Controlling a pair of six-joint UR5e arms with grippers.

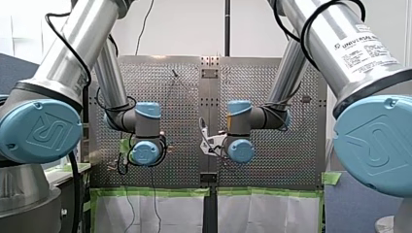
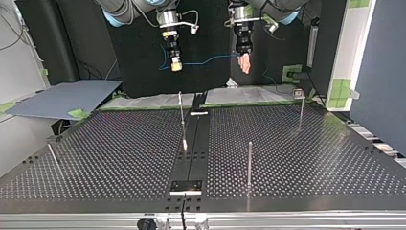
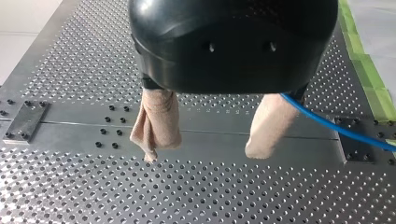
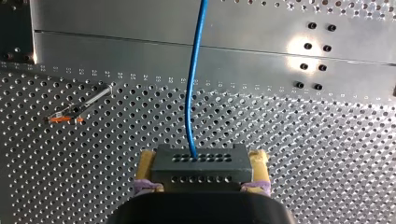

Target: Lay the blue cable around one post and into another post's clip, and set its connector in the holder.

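**wire_nerd:** ok so where's the blue cable (image 2: 206, 61) at?

**benchrat:** Up in the air. In the top view it's strung between the two hands, well above the desk (image 2: 297, 143). The right hand (image 4: 203, 161) is pinching the black connector (image 4: 196, 170) between its yellow pads (image 4: 259, 161). The cable comes straight out of the connector's face and heads away from that hand.

**wire_nerd:** and the left hand (image 3: 203, 151)?

**benchrat:** Spread wide. Its beige pads (image 3: 156, 123) stand apart, with only desk showing between them. The cable comes out from under the gripper's body, passes in front of one pad and runs off to the side. Can't tell if it actually touches that pad.

**wire_nerd:** posts?

**benchrat:** Thin posts (image 2: 249, 163) stand upright on the desk, well apart from the cable. The right wrist view shows one with an orange bit (image 4: 70, 114), off to the side of the cable.
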